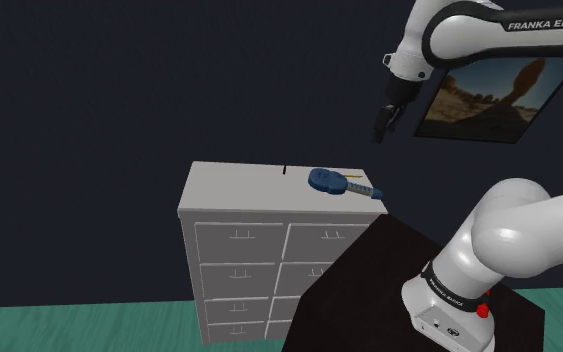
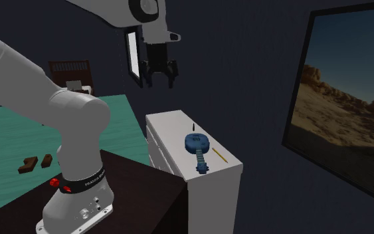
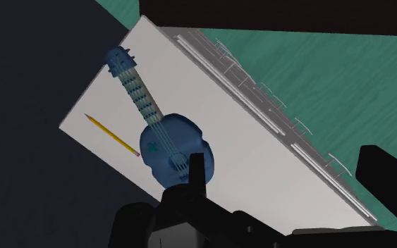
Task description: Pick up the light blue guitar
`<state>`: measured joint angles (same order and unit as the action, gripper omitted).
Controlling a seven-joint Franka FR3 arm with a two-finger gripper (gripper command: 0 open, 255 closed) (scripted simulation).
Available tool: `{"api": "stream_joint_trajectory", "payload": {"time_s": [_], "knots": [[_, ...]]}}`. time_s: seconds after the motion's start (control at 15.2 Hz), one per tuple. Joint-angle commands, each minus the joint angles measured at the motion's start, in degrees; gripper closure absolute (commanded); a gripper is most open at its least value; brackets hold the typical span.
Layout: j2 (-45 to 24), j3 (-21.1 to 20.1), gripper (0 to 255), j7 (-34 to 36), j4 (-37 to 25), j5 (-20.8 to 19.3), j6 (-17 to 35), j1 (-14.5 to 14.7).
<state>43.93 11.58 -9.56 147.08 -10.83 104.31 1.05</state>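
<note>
A small blue guitar (image 1: 331,182) lies flat on top of a white chest of drawers (image 1: 231,190), near the end closest to the stand. In the second exterior view the guitar (image 2: 197,147) has its body toward the far end and its neck pointing to the near end. My gripper (image 2: 160,78) hangs well above the chest, open and holding nothing. In the shoulder view the gripper (image 1: 382,122) is above and right of the guitar. From the wrist, the guitar (image 3: 170,143) lies far below, beside one fingertip (image 3: 197,169); the gripper (image 3: 288,176) stands wide open.
A yellow pencil (image 3: 112,135) lies on the chest top (image 2: 172,129) beside the guitar, toward the wall. A small black upright thing (image 2: 193,125) stands past the guitar body. A framed landscape picture (image 2: 351,93) hangs on the dark wall. The dark stand (image 1: 399,290) abuts the chest.
</note>
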Motion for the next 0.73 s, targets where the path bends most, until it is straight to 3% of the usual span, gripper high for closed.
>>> {"api": "stream_joint_trajectory", "payload": {"time_s": [0.0,0.66], "knots": [[-0.9,2.2,0,-3.0,2.7,-1.4,4.2,-0.1],[-15.8,15.4,0,-19.4,8.4,-6.8,27.0,0.6]]}}
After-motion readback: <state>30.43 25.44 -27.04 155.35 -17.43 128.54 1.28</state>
